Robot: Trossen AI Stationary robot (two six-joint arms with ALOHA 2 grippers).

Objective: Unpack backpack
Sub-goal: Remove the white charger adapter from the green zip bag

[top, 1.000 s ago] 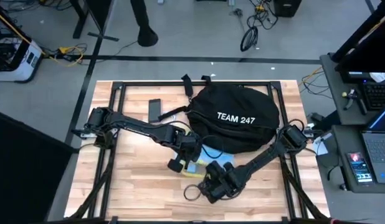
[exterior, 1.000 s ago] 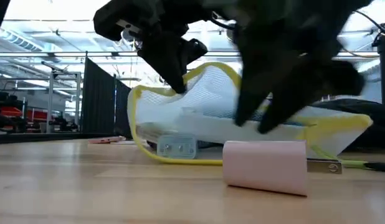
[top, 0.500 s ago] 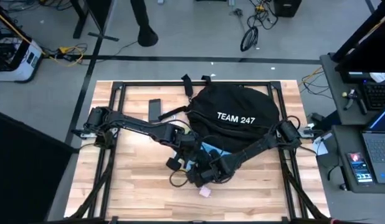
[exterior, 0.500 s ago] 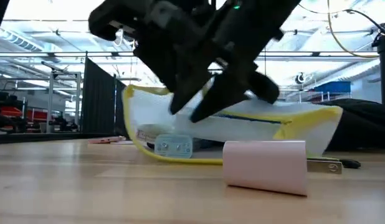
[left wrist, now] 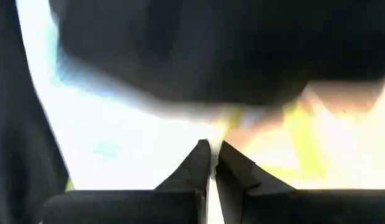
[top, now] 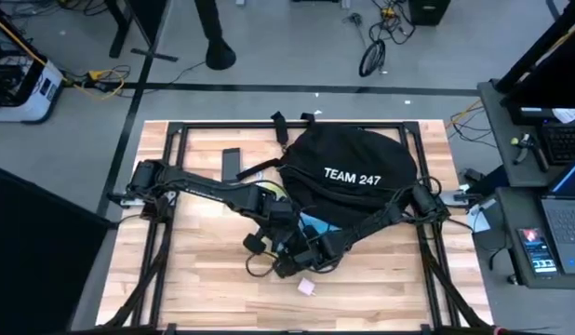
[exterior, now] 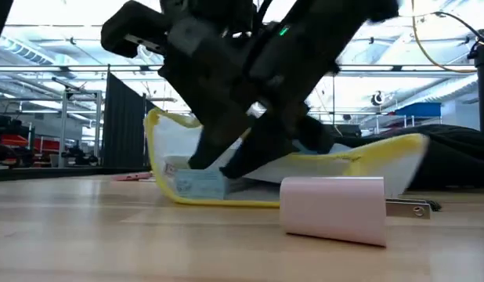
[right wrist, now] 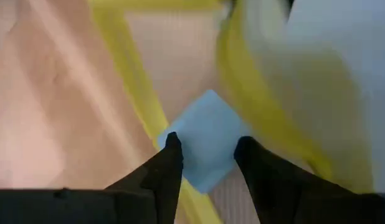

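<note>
Backpack [top: 353, 177] sits toward the far right of the table [top: 194, 279], lettering up, and I judge its opening faces the near edge, since the pouch lies just in front of it. That pouch, white mesh with yellow trim [exterior: 336, 160], rests on the wood between the backpack and a pink charger block [exterior: 334, 208] nearer the front edge.

I have both arms crowded over the pouch, which I read as one holding it while the other works at it. My left gripper [left wrist: 210, 163] has its fingers pressed together, apparently pinching a thin fold of the pouch, though the fabric between them is too blurred to confirm. My right gripper [right wrist: 208, 155] has its fingers spread on either side of a small pale blue box [right wrist: 205, 146] at the yellow edge, not yet clamped on it.

A dark flat object [top: 231, 164] lies by the far left corner; I cannot identify it. From above, the arms cover most of the pouch, and whatever remains inside the backpack is hidden.
</note>
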